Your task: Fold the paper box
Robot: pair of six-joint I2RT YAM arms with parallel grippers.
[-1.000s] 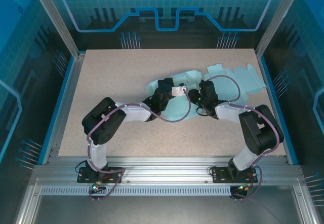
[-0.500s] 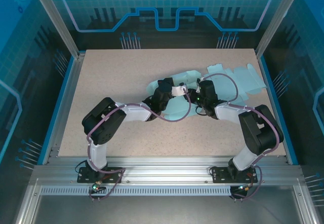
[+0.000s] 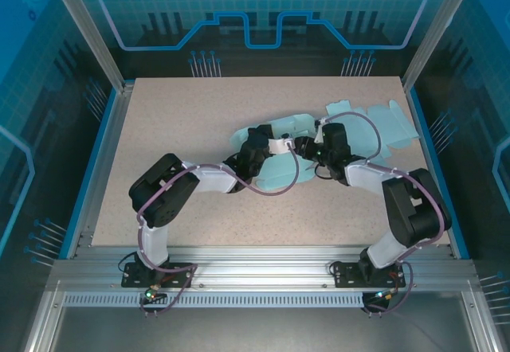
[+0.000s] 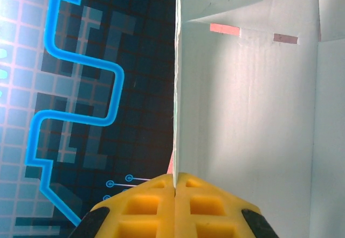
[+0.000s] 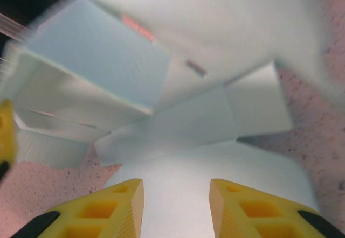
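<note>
The paper box (image 3: pixel 275 169) is a pale teal cut-out, partly folded, lying at the table's middle between both arms. In the left wrist view one upright wall of the paper box (image 4: pixel 242 114) stands edge-on, and my left gripper (image 4: pixel 175 180) is shut on its lower edge. From above, the left gripper (image 3: pixel 280 142) sits at the box's top side. My right gripper (image 5: pixel 176 187) is open over a flat panel of the paper box (image 5: pixel 205 135), its yellow fingers (image 5: pixel 121 195) apart with nothing between them. In the top view the right gripper (image 3: pixel 306 145) faces the left one closely.
A second flat teal cut-out (image 3: pixel 386 125) lies at the back right, partly under the right arm's cable. Speckled tabletop (image 3: pixel 183 121) stretches to the left and near side. Aluminium frame posts and blue rails (image 3: pixel 96 161) border the table.
The right gripper has opened wider and has risen slightly. The left gripper has kept its grip on the box wall.
</note>
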